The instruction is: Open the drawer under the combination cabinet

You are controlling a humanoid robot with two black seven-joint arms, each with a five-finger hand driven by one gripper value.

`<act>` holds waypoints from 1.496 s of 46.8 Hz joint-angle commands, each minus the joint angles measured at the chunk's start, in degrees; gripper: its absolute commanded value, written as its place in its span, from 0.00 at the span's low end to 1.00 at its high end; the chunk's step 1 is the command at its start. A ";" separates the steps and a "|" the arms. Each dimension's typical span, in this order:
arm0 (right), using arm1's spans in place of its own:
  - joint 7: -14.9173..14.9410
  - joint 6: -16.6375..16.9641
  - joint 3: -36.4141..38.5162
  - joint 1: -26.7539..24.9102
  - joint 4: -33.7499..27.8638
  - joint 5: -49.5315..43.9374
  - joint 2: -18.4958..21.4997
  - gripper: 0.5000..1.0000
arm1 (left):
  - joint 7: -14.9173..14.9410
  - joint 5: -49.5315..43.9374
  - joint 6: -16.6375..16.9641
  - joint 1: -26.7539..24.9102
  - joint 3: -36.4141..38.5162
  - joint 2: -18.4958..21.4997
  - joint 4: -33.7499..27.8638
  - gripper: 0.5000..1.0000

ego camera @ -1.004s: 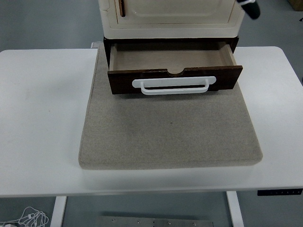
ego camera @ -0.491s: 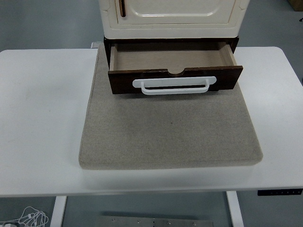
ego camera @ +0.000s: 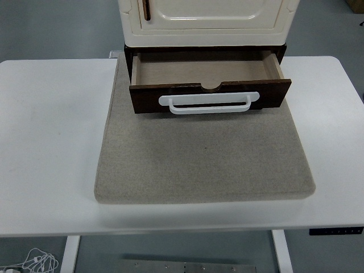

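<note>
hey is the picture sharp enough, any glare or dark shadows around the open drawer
Head view: sharp throughout, lighting soft and even; mild sheen on the white handle; drawer interior lit, only the recess under the cabinet dark; faint shadow below the drawer front on the grey mat.

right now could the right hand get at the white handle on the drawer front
Probably yes. The white handle sits exposed on the front of the open drawer, with only bare grey mat ahead of it. The right hand is out of view, though, so its starting distance cannot be judged.
</note>
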 commanded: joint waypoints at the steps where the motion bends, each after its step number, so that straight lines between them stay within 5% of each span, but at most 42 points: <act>1: 0.01 0.00 0.00 0.00 0.00 0.00 0.00 0.85 | 0.01 -1.41 0.00 1.60 0.00 -0.04 5.08 1.00; 21: 0.01 0.00 0.00 0.00 0.00 0.00 0.00 0.85 | 2.64 -11.69 0.35 13.29 0.18 -10.23 20.29 1.00; 33: 0.01 0.00 0.00 0.00 0.00 0.09 0.00 0.85 | 4.85 -21.61 4.57 19.26 -0.09 -15.77 21.35 1.00; 43: 0.01 0.00 -0.18 0.00 0.00 0.00 0.00 0.85 | 4.67 -31.47 4.66 23.75 -0.09 -19.81 22.66 1.00; 70: 0.01 0.18 0.00 -0.27 0.09 0.09 0.00 0.85 | 3.44 -33.84 2.46 29.64 -6.41 -26.85 24.25 1.00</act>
